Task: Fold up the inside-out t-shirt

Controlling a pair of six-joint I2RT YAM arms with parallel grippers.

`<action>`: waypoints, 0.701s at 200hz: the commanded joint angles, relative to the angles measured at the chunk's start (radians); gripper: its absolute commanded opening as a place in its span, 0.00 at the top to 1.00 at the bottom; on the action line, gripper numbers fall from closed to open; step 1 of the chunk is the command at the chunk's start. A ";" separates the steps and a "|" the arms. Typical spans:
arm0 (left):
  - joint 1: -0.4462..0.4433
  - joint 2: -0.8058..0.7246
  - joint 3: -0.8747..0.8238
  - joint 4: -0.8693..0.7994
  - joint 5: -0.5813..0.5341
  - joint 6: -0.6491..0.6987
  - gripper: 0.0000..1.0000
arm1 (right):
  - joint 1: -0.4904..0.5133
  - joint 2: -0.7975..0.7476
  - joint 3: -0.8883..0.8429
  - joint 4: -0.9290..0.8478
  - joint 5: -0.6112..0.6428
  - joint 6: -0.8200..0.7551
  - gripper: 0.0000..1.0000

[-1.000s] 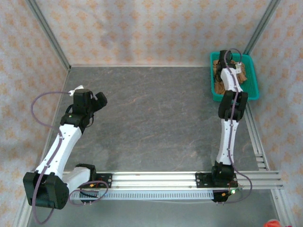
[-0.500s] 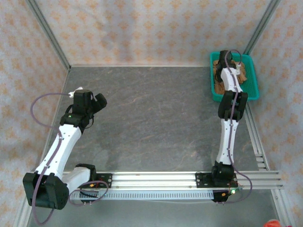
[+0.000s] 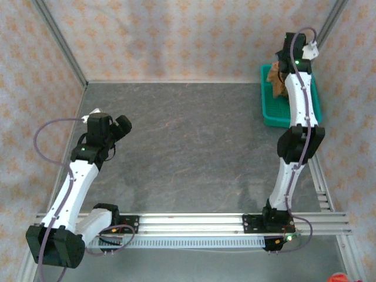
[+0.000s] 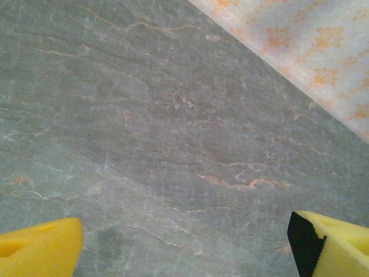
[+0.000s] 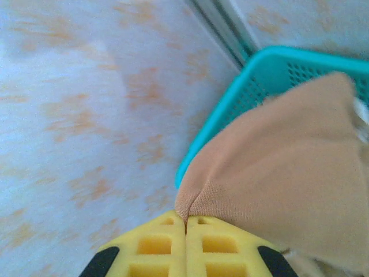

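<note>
The tan inside-out t-shirt (image 5: 288, 161) hangs bunched from my right gripper (image 5: 185, 222), whose yellow fingers are shut on a fold of the cloth. From above, that gripper (image 3: 281, 69) is raised over the teal basket (image 3: 269, 114) at the back right, and the t-shirt (image 3: 275, 79) trails from it down into the basket. A bit of white label (image 5: 362, 118) shows at the cloth's right edge. My left gripper (image 3: 122, 126) hovers open over the left side of the table; its yellow fingertips (image 4: 40, 251) stand far apart with bare table between them.
The grey stone-patterned table (image 3: 194, 135) stretches between the arms. Patterned fabric walls (image 3: 176, 35) close in the back and sides. Metal rails (image 3: 317, 176) run along the right edge and the front. The basket rim (image 5: 230, 98) lies well below the right gripper.
My right gripper shut on the t-shirt inside the basket and has risen, pulling the cloth up out of it. The left arm shifted only slightly.
</note>
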 commanded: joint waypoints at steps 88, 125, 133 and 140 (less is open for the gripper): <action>0.004 -0.136 0.089 -0.118 0.100 -0.046 0.07 | 0.357 -0.308 0.201 -0.059 -0.100 -0.424 1.00; 0.004 -0.154 0.075 -0.123 0.143 -0.062 0.07 | 0.509 -0.289 0.230 -0.054 -0.169 -0.416 1.00; 0.004 -0.158 0.073 -0.123 0.145 -0.065 0.07 | 0.533 -0.276 0.225 -0.061 -0.176 -0.404 1.00; 0.004 -0.164 0.070 -0.121 0.147 -0.066 0.07 | 0.550 -0.264 0.206 -0.062 -0.185 -0.387 1.00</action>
